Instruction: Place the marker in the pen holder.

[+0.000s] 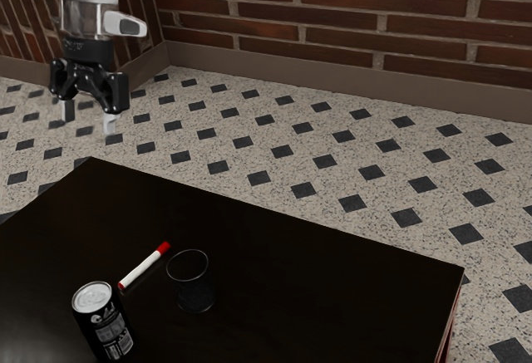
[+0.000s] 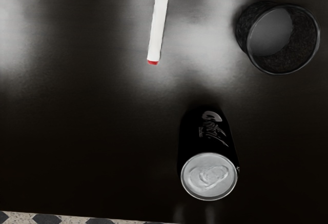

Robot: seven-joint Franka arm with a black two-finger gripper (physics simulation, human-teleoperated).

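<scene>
While the end effector (image 1: pixel 89 117) is hovering released and empty, the marker (image 1: pixel 145 266) is lying on the worktop (image 1: pixel 299 272), toward exterior-view five o'clock from it; long axis is running roughly two-to-eight o'clock; the grasp is probably needing to close across that

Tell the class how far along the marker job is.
Done: nothing yet; the red-capped white marker lies on the table beside the upright pen holder. In hand: nothing; the raised gripper is open and empty. Left: grasp the marker, lift it and lower it into the pen holder.
</scene>
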